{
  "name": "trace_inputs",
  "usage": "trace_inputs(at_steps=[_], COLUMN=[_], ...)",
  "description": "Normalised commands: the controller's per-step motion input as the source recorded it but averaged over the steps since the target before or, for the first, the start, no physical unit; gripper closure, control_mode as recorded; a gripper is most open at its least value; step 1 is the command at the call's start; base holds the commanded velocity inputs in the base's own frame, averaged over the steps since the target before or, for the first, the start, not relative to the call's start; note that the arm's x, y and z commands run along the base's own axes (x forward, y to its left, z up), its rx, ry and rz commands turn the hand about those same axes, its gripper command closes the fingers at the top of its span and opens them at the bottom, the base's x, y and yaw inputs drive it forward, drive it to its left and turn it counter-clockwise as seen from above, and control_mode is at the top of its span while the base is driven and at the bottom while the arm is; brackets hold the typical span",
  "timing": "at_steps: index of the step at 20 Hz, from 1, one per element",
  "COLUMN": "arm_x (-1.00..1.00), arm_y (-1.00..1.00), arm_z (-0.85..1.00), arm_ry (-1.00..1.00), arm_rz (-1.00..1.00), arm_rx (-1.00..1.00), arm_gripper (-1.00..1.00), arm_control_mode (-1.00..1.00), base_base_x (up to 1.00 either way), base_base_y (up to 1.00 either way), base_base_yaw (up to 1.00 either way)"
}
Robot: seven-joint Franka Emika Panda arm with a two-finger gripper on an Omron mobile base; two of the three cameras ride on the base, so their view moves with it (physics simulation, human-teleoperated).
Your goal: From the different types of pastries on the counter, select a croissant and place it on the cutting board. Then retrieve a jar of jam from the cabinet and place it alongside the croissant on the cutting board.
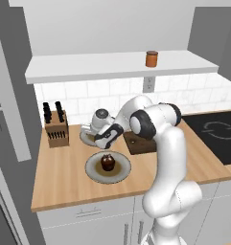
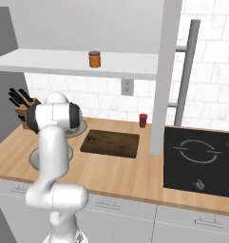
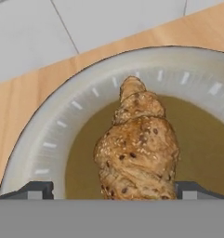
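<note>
Croissant (image 3: 137, 151): closest to the hand camera, lying in the brown centre of a round grey-rimmed plate (image 3: 48, 135); golden, seeded, tapering to a narrow tip at the far end.
Bench (image 1: 64, 179): light wood top over white drawers, carrying both plates, the board and a knife block (image 1: 56, 128) at the back left.
Arm: reaches left and down from the base, elbow bent above the board, wrist over the rear plate (image 1: 86, 138).
Shelf (image 1: 88, 67): long white board on the wall, above the bench.
Cutting board (image 2: 111, 143): dark wood, bare, just right of the rear plate; the croissant is not on it yet.
Front plate (image 1: 119, 172): holds the dark brown cupcake (image 1: 107, 162), nearer the bench edge than the croissant's plate.
Hand (image 3: 111, 189): low over the croissant, spread wide, one dark fingertip (image 3: 34, 190) left of the pastry and the other right of it, neither pressing on it, as far as the hand view shows.
Jam jar (image 1: 152, 59): orange with a dark lid, upright on the shelf, well apart from the hand.
Red canister (image 2: 143, 119): against the tiled wall behind the board; not wanted.
Handling: likely light, soft and flaky, so it would crush under a hard squeeze.
Grip: probably best across the thick middle, where the fingertips now bracket it; the thin tip would likely break or slip.
</note>
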Motion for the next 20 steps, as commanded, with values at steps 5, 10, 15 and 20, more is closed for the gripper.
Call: trace_inputs(at_steps=[5,10,15,20], arm_x=[0.15,0.11,-0.02,-0.31], arm_y=[0.34,0.34,0.16,-0.02], arm_z=[-0.61,-0.83,-0.75,-0.2], arm_ry=[0.0,0.01,0.0,0.0], arm_rz=[0.04,0.08,0.06,0.0], arm_rx=[0.0,0.0,0.0,0.02], arm_gripper=[1.0,1.0,1.0,1.0], arm_control_mode=[-1.0,-1.0,-1.0,-1.0], base_base_x=[0.0,0.0,0.0,0.0], base_base_y=[0.0,0.0,0.0,0.0], base_base_yaw=[0.0,0.0,0.0,0.0])
